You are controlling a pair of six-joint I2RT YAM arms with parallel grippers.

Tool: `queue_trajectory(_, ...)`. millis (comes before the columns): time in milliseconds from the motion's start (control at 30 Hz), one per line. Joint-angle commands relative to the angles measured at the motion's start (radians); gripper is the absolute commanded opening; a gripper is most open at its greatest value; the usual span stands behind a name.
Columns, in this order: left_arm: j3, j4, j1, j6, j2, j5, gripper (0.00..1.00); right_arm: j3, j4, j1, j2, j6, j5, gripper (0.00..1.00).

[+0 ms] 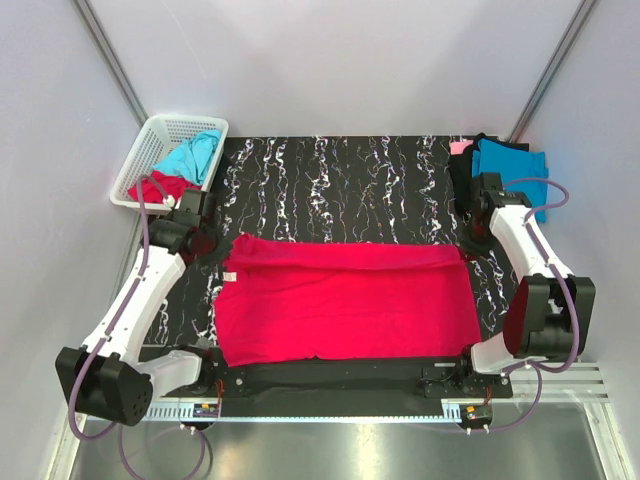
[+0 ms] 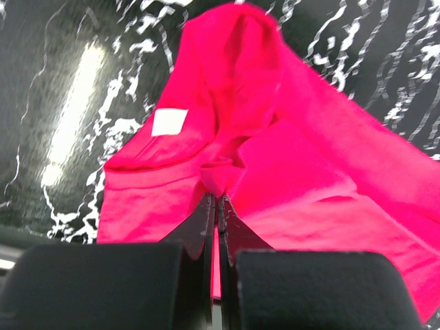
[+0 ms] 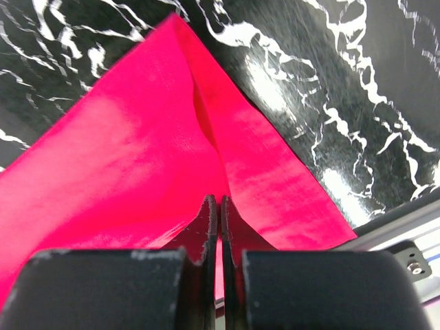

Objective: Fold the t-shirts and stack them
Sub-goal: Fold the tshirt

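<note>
A crimson t-shirt [image 1: 345, 300] lies spread wide across the black marbled table [image 1: 340, 180], folded once along its far edge. My left gripper [image 1: 213, 245] is shut on the shirt's far left edge; the left wrist view shows red cloth [image 2: 275, 137] with a white label [image 2: 169, 122] bunched up from the closed fingertips [image 2: 209, 206]. On the far right corner my right gripper [image 1: 472, 240] is shut too, red cloth [image 3: 137, 151] rising in a ridge from its fingertips [image 3: 209, 206]. More t-shirts, turquoise [image 1: 190, 157] and red [image 1: 160, 186], sit in the basket. A folded turquoise t-shirt [image 1: 510, 165] tops a stack at far right.
The white lattice basket [image 1: 170, 130] stands at the table's far left corner. The stack at far right also shows pink [image 1: 461, 147] and black [image 1: 462, 175] cloth. A metal rail [image 1: 330, 408] runs along the near edge between the arm bases. Grey walls close in on both sides.
</note>
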Motion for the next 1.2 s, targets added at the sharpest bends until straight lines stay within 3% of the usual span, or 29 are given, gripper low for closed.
queue_trajectory(0, -0.024, -0.003, -0.011, -0.042, -0.049, -0.058, 0.00, -0.031, 0.003, 0.002, -0.047, 0.048, 0.023, 0.00)
queue_trajectory(67, -0.038, -0.015, -0.016, -0.052, -0.061, -0.070, 0.00, -0.056, -0.001, 0.002, -0.056, 0.065, 0.021, 0.00)
queue_trajectory(167, -0.061, -0.032, -0.022, -0.067, -0.079, -0.073, 0.11, -0.089, -0.016, 0.002, -0.073, 0.097, 0.038, 0.29)
queue_trajectory(267, -0.099, -0.062, -0.036, -0.102, -0.114, -0.093, 0.23, -0.120, -0.018, 0.002, -0.150, 0.138, 0.069, 0.42)
queue_trajectory(333, -0.127, -0.069, -0.040, -0.122, -0.142, -0.092, 0.34, -0.125, -0.015, 0.002, -0.182, 0.155, 0.082, 0.44)
queue_trajectory(467, -0.194, -0.067, -0.053, -0.161, -0.216, -0.093, 0.43, -0.105, 0.008, 0.002, -0.210, 0.161, 0.046, 0.45)
queue_trajectory(600, -0.182, -0.053, -0.056, -0.144, -0.205, -0.098, 0.44, -0.088, 0.025, 0.004, -0.173, 0.146, 0.003, 0.43)
queue_trajectory(667, -0.170, -0.024, -0.057, -0.110, -0.185, -0.070, 0.44, -0.085, 0.048, 0.008, -0.141, 0.123, -0.034, 0.37)
queue_trajectory(867, -0.067, 0.086, -0.067, -0.003, 0.009, 0.087, 0.45, -0.077, 0.103, 0.028, -0.073, 0.066, -0.105, 0.36)
queue_trajectory(1167, 0.072, 0.186, -0.097, 0.027, 0.347, 0.220, 0.45, -0.054, 0.155, 0.111, 0.045, -0.010, -0.171, 0.36)
